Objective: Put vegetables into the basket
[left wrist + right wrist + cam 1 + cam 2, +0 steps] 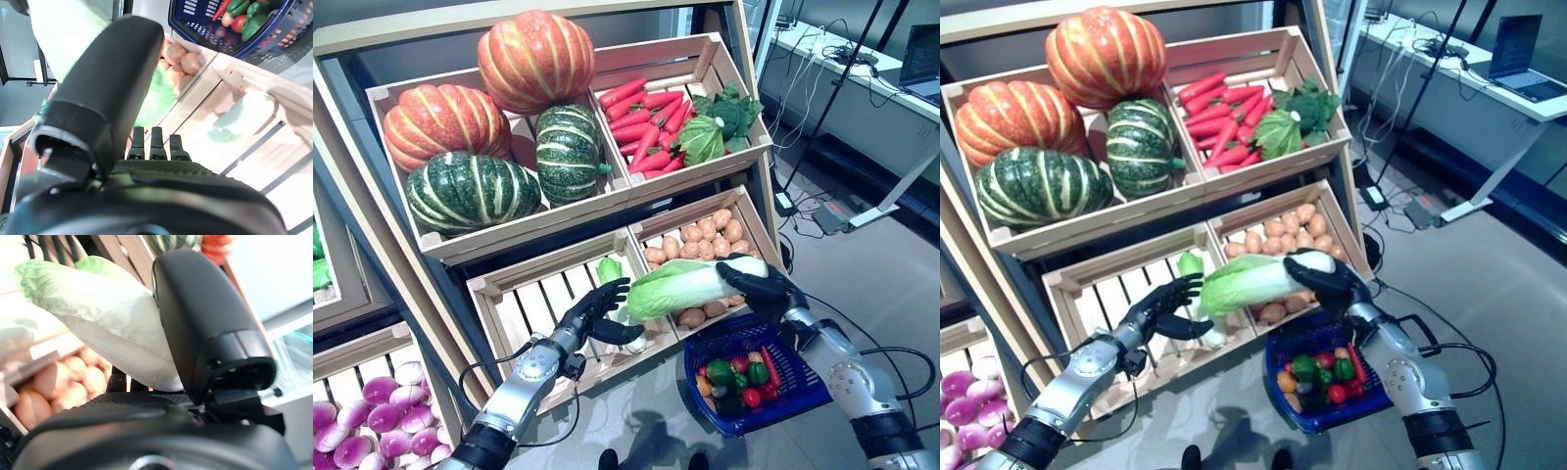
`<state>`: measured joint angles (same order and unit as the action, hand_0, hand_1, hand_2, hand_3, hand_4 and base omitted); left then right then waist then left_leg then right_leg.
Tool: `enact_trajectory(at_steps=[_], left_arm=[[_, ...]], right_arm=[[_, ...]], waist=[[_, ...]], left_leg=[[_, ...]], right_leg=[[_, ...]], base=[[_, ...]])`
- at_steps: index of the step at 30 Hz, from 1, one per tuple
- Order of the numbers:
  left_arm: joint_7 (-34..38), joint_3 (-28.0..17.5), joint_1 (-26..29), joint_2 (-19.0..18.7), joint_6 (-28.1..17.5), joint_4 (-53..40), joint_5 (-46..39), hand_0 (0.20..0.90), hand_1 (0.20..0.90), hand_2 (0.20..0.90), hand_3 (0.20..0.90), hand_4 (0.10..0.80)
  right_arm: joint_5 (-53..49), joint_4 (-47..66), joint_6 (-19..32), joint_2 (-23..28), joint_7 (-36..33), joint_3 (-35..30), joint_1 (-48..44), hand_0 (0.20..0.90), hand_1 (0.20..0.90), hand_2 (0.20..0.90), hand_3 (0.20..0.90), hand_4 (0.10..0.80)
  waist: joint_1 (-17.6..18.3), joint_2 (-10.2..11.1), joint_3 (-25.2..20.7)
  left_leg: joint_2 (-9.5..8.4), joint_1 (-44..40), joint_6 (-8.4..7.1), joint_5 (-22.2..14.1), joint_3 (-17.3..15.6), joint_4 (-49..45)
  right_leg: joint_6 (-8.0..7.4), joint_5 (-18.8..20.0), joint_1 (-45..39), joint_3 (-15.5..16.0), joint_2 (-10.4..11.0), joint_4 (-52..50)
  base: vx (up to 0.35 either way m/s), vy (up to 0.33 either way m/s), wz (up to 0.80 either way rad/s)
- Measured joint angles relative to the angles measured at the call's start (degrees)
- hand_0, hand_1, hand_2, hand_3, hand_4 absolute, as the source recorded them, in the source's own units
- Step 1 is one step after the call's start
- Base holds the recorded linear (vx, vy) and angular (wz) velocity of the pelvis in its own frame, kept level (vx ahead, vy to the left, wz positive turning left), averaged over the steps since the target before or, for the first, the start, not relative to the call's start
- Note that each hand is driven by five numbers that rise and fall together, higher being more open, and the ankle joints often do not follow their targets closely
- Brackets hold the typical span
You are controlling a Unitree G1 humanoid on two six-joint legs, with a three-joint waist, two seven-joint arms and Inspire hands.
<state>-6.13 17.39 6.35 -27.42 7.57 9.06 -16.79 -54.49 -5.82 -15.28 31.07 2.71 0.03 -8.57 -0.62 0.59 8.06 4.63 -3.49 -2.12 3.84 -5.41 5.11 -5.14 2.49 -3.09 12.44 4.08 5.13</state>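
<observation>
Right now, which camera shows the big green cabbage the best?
The left eye view: the whole cabbage shows, leafy end to white stem, held in the right hand above the potatoes. The right eye view shows it nearly as well. The right wrist view shows it very close, behind the thumb. The left wrist view catches only a blurred piece.

A mock greengrocer's stand is sitting in a lab: wooden crates (700, 166) holding pumpkins (533, 59), a desk (862, 73) carrying a laptop (922, 59).
</observation>
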Motion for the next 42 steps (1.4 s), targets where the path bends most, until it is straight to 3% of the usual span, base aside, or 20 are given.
enact_trajectory(at_steps=[8,12,20,24,29,36,42], left_arm=[[0.0,-1.5,-0.4,-0.4,0.9,0.0,0.0,0.9,0.9,0.9,0.9,0.8],[0.3,-2.9,-1.7,-0.5,0.9,-0.1,-0.1,0.9,0.9,0.9,0.9,0.8],[3.5,-7.5,-3.8,-1.6,0.3,-4.1,-2.7,0.9,0.9,0.9,0.9,0.8],[3.7,-7.6,-0.7,-4.0,-1.3,-5.4,-4.2,0.9,0.9,0.9,0.9,0.8],[4.3,-7.6,2.9,-5.2,-4.7,-5.9,-6.6,0.9,0.9,0.9,0.9,0.8],[4.5,-5.9,6.8,-5.1,-7.4,-6.2,-8.5,0.9,0.9,0.9,0.9,0.8],[3.6,-1.5,12.8,-6.1,-9.9,-6.2,-8.8,0.9,0.9,0.9,0.9,0.8]], right_arm=[[0.0,-0.7,4.5,1.1,-6.2,-8.8,0.7,0.3,0.3,0.3,0.3,0.4],[0.1,-0.9,6.6,1.1,-8.4,-10.0,4.1,0.3,0.3,0.3,0.3,0.4],[0.2,-10.0,14.6,1.0,-20.6,-11.8,8.5,0.3,0.3,0.3,0.3,0.4],[-0.1,-14.5,20.9,0.7,-24.5,-12.0,5.8,0.3,0.3,0.3,0.3,0.4],[-4.7,-17.9,26.7,-1.6,-26.0,-12.6,1.6,0.3,0.3,0.3,0.3,0.4],[-7.4,-23.5,31.2,-4.8,-25.8,-12.1,-5.2,0.3,0.3,0.3,0.3,0.4],[-11.9,-28.9,34.4,-4.8,-23.3,-8.4,-12.4,0.3,0.3,0.3,0.3,0.4]], waist=[[1.1,1.4,1.1],[1.7,1.9,1.3],[1.6,2.4,3.6],[1.6,2.3,9.3],[1.0,1.8,17.4],[-0.7,-0.6,21.4],[-2.0,-1.2,21.7]], left_leg=[[-0.05,0.0,0.11,-0.2,-1.1,0.0],[-0.04,0.1,0.15,-0.4,-1.6,0.0],[0.02,3.6,0.12,0.2,-2.2,0.0],[0.0,7.9,0.18,1.5,-2.0,-0.7],[0.63,12.3,-0.62,0.7,-1.0,-6.0],[2.13,23.0,-1.25,-0.6,0.5,-14.3],[1.34,33.8,-1.3,-0.8,1.9,-19.9]], right_leg=[[-0.01,0.2,0.6,-1.6,0.0,0.0],[-0.02,0.2,0.9,-2.3,-0.1,0.0],[0.19,1.3,4.7,-2.9,-0.4,0.0],[0.57,2.9,8.6,-2.7,-0.4,-0.1],[1.43,3.6,10.6,-1.9,-1.0,-1.1],[3.14,2.3,20.6,-0.9,-1.6,-8.8],[3.68,-2.0,34.2,-0.8,0.8,-21.7]], base=[[0.005,-0.013,-0.07],[0.011,-0.056,-0.07],[-0.17,-0.093,-0.04],[-0.25,-0.127,0.02],[-0.139,-0.106,0.09],[-0.139,-0.048,0.02],[-0.088,-0.016,0.07]])
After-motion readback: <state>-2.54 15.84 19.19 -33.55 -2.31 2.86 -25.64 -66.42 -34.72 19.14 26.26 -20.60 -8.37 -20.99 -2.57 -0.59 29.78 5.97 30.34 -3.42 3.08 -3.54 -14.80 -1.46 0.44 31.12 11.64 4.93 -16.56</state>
